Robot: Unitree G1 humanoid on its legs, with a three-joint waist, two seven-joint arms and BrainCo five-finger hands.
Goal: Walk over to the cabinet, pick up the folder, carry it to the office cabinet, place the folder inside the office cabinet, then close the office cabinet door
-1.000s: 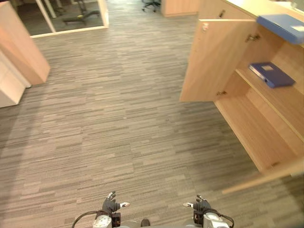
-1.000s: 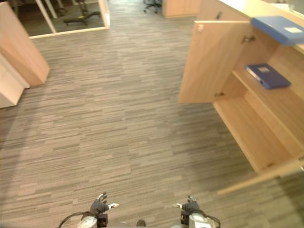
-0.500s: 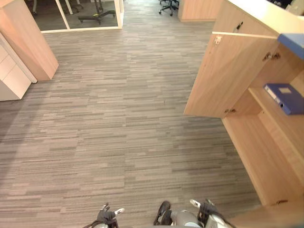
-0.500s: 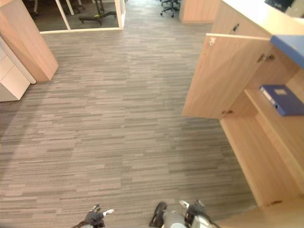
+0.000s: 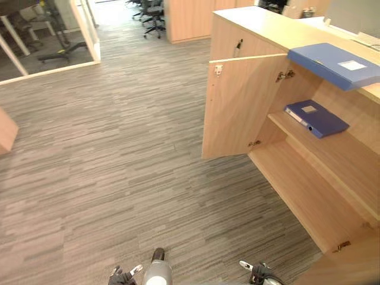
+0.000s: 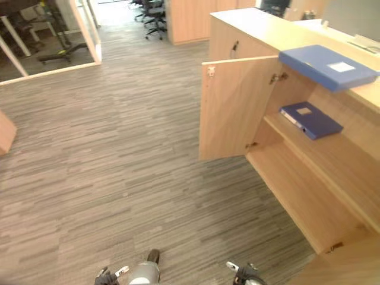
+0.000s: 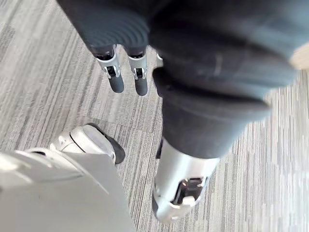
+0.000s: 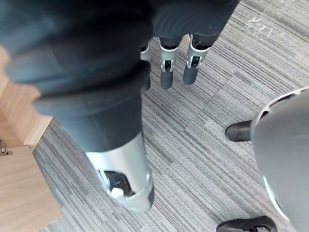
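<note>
Over carpet [image 5: 119, 148], robot hands [image 7: 115, 77] [image 8: 166, 72] low, slack.

The left hand [image 7: 203, 58] hangs above grey striped carpet [image 7: 43, 87] and holds nothing. Its fingers [image 7: 115, 72] run straight and relaxed, side by side, dark tips outward. The thumb [image 7: 181, 186] lies at about five o'clock from them, likewise extended.

There are two blue folders: one folder [image 5: 333, 64] on top of the cabinet [image 5: 255, 24], one folder [image 5: 316, 117] on its shelf [image 5: 338, 155]. One cabinet, one shelf, two open doors: door [image 5: 237, 107], door [image 5: 351, 271].
</note>
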